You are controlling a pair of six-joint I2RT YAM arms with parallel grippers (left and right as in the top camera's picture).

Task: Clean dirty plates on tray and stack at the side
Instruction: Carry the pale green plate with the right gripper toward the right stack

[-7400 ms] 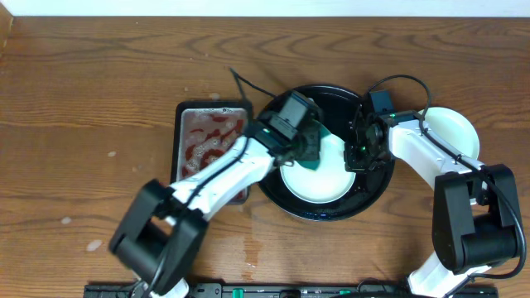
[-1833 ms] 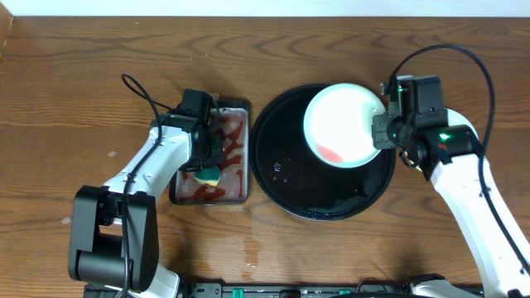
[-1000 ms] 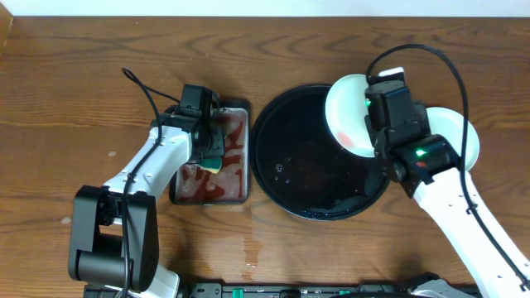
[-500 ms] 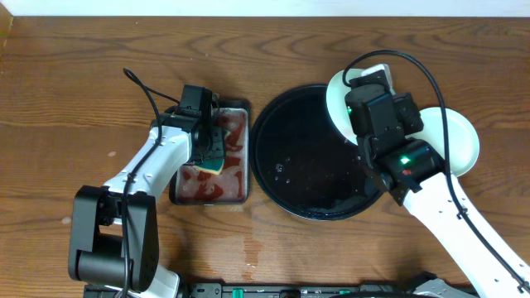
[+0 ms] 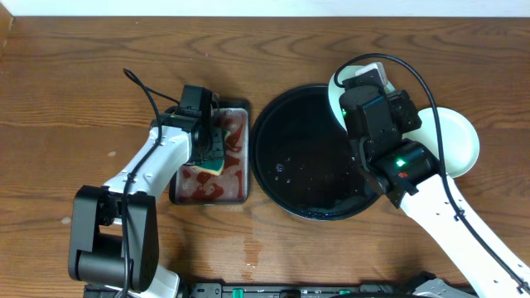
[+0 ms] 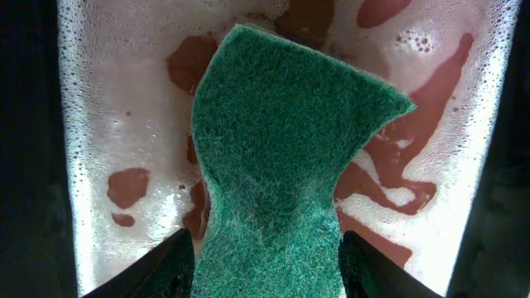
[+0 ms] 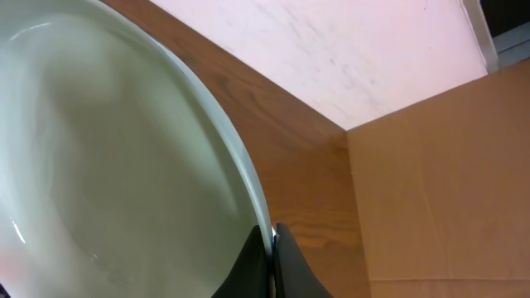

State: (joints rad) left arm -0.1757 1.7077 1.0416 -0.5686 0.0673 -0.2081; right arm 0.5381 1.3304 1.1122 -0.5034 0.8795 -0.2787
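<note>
My right fingers [image 7: 248, 269] pinched shut on plate [image 7: 108, 165] rim, plate tilted above tray [image 5: 306, 157] edge; left fingers [image 6: 157, 269] open around sponge [image 6: 273, 165].

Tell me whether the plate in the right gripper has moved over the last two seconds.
Yes. The plate has shifted from over the inside of the black tray out to its far-right rim.

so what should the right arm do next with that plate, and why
Probably carry the held plate rightward and lower it onto the side plate resting on the table. The right gripper pinches its rim, tilted above the tray's far-right edge; the tray holds no other plates, and the left gripper's sponge sits over the pan.
</note>
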